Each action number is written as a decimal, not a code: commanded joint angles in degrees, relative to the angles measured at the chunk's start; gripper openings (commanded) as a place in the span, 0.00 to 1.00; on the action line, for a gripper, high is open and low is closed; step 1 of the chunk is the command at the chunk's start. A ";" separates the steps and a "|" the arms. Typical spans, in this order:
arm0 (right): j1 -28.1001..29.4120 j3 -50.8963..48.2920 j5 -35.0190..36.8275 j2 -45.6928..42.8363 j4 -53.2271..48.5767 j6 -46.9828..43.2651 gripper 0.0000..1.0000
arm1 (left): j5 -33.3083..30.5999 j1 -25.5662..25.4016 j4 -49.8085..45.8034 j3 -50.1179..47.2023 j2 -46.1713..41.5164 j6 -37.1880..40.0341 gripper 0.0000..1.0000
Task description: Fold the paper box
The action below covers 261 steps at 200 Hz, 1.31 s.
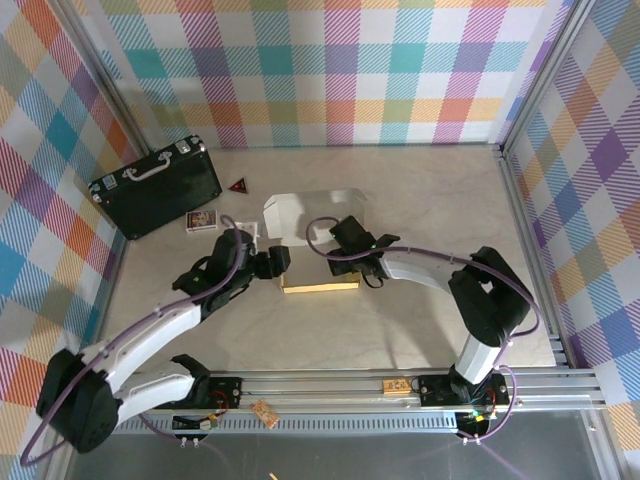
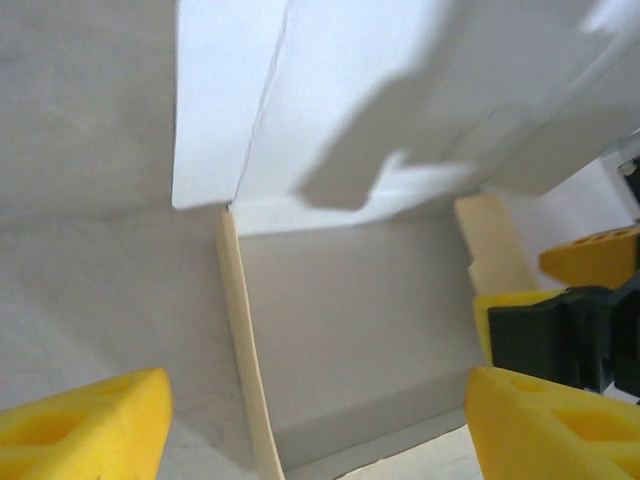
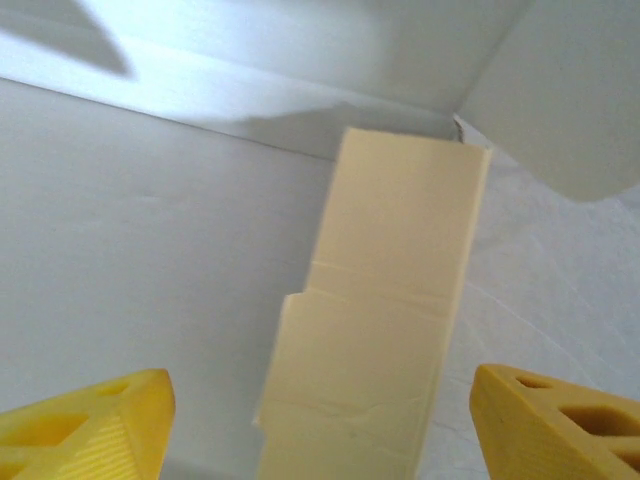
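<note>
We see the half-folded white-and-tan cardboard paper box (image 1: 300, 218) at the middle of the pale desk (image 1: 420, 190), between both arms; left jaws and right jaws stand apart, clamping nothing.

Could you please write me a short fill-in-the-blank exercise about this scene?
The black hard case has a ___ handle. The left tool and the right tool have ___ fingers. At the paper box, both tools' jaws stand ___.
Missing words: silver, yellow, open.
</note>
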 commanded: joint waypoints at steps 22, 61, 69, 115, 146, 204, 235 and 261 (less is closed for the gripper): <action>-2.21 -3.53 -7.83 -3.80 2.28 -0.36 0.72 | 3.36 3.49 14.19 -9.67 -9.16 3.31 0.81; -5.87 -6.80 -12.22 -7.34 3.96 2.17 0.59 | 19.32 14.82 37.31 -16.82 -3.15 6.98 1.00; -6.43 -7.64 -13.78 -8.04 5.18 2.51 0.59 | 22.97 16.42 38.39 -14.81 1.91 8.56 1.00; -10.67 -9.98 -23.33 -9.39 9.01 4.30 0.57 | 37.92 20.19 57.70 -7.62 29.61 12.02 0.90; -12.69 -8.69 -28.85 -7.20 7.70 0.61 0.57 | 42.88 21.18 61.03 -2.61 37.80 12.57 0.77; -13.54 -4.44 -20.58 -0.69 3.45 1.48 0.41 | 40.37 18.96 58.22 -4.34 36.71 14.80 0.62; -12.78 -1.76 -19.99 2.20 3.91 0.39 0.39 | 39.54 18.20 56.35 -4.31 35.78 15.67 0.60; -11.34 -0.91 -15.68 3.84 3.00 0.61 0.34 | 39.21 17.67 54.11 -4.07 34.28 15.80 0.53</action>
